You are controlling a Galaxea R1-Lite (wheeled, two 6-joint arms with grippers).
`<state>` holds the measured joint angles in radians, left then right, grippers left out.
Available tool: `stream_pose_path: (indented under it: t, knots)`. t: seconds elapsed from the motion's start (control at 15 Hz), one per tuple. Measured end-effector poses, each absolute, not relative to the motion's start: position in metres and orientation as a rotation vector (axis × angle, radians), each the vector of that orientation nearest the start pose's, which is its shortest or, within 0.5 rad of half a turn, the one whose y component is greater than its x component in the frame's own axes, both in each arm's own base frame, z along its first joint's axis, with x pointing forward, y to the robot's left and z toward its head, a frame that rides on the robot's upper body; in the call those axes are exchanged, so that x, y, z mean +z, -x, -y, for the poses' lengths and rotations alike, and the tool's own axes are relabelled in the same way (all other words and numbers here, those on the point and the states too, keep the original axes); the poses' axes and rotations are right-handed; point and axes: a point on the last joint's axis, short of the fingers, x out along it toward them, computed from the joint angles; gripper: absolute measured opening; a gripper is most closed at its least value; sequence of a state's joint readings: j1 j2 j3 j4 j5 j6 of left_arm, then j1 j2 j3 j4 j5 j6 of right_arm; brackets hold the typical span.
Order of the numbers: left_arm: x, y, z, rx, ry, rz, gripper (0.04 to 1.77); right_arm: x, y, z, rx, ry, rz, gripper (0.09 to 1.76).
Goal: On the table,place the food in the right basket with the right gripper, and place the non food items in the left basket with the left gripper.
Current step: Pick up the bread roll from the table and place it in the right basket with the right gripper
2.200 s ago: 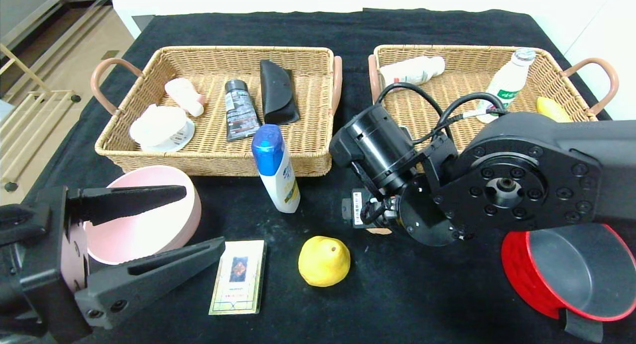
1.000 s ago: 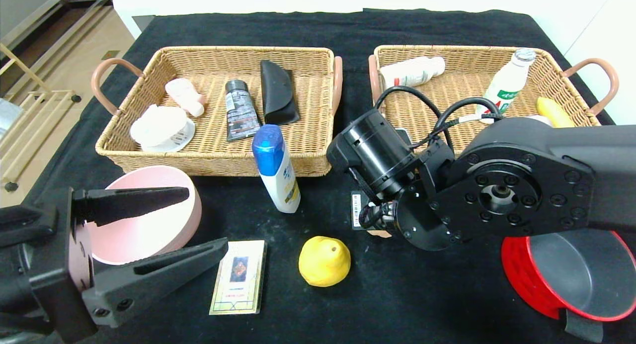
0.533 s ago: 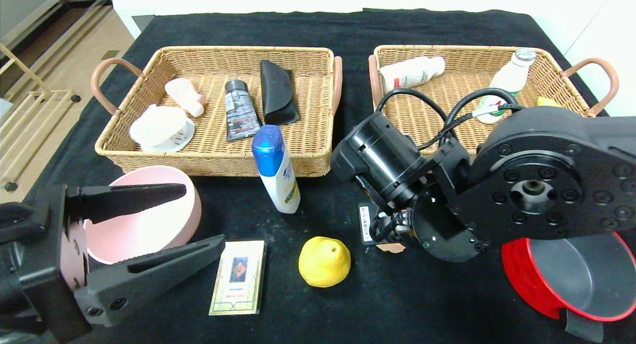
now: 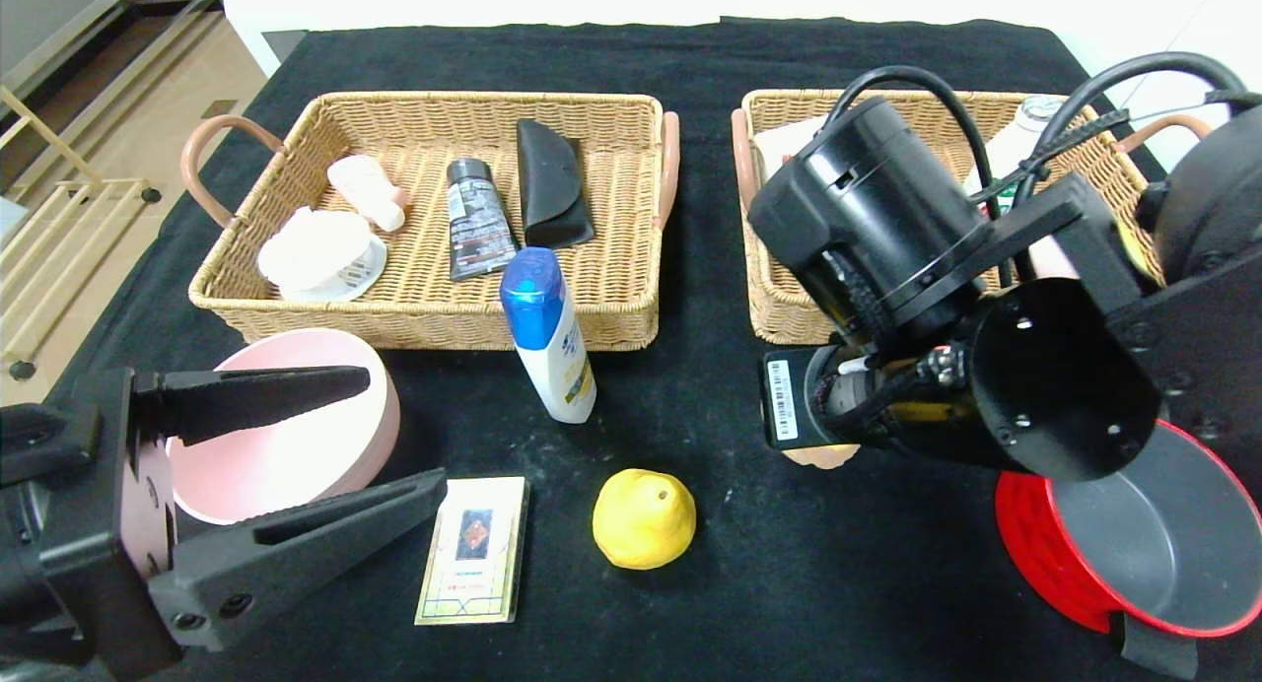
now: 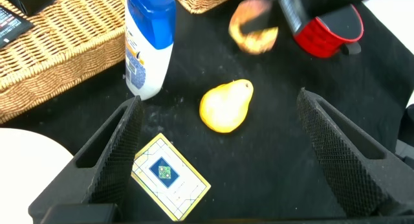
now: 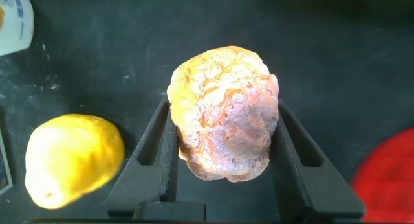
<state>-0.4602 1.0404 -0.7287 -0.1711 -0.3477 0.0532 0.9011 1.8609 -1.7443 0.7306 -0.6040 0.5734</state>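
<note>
Pale, cracked pastry [image 6: 223, 114] in right gripper [image 6: 223, 130]

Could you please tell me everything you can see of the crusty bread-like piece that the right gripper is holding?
The pale, lumpy bread-like piece has a cracked cream crust blotched with orange and pink. It sits clamped between the right gripper's two black fingers, which press its opposite sides, held above the black tablecloth. In the head view only its lower edge peeks out beneath the wrist, just in front of the right wicker basket.

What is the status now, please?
Right gripper shut on bun, lifted near right basket. Left gripper open, low by pink bowl. Pear waits on table. Path clear.
</note>
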Motion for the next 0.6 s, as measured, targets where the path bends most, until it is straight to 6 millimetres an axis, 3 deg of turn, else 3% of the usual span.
stream_pose_path:
  t: [0.6]
  knots:
    - [0.262, -0.120, 0.068, -0.812, -0.059, -0.125, 1.72, 0.308, -0.240, -0.191, -0.007, 0.060, -0.565, 0.87]
